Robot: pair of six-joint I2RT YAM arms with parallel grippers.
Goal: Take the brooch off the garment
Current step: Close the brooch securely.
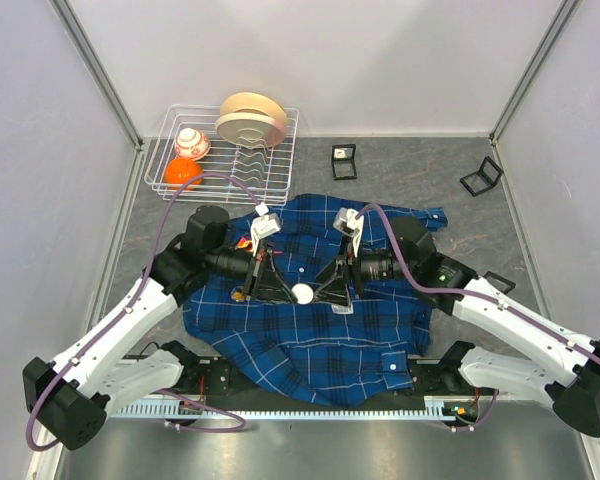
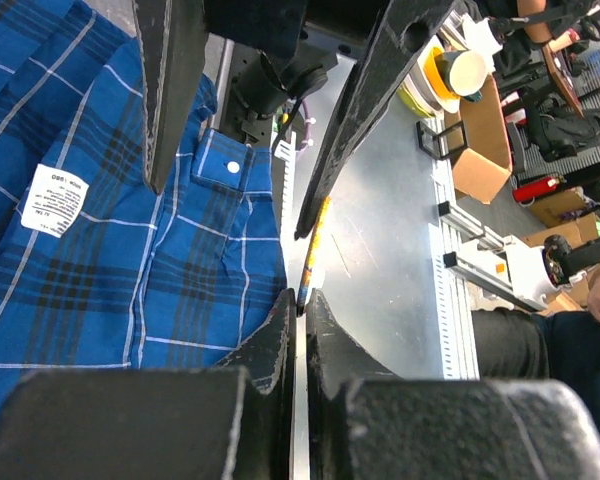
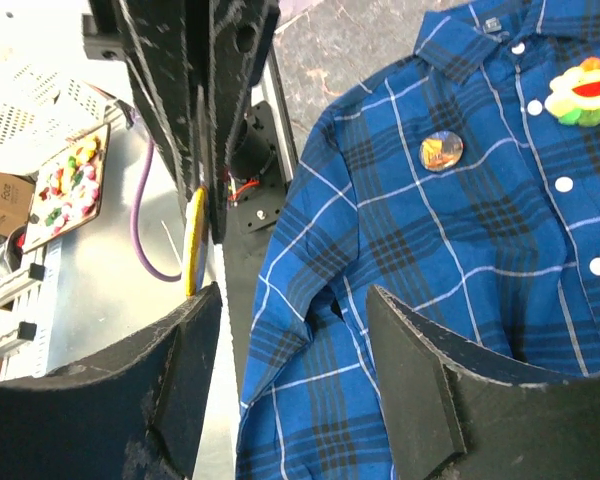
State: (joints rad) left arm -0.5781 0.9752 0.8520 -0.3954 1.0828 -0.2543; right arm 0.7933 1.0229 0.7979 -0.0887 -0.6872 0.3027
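The garment, a dark-blue plaid shirt, lies spread on the table. Above its middle my two grippers face each other tip to tip. My left gripper is shut on a round brooch, white from above and a thin yellow edge in both wrist views. My right gripper stands open just beside it, with only shirt below its jaws. Its two fingers show in the left wrist view above the cuff. A round badge and a flower brooch sit on the shirt front.
A white wire dish rack at the back left holds plates, an orange bowl and a patterned bowl. Small black stands sit behind the shirt, another to its right. Walls close three sides.
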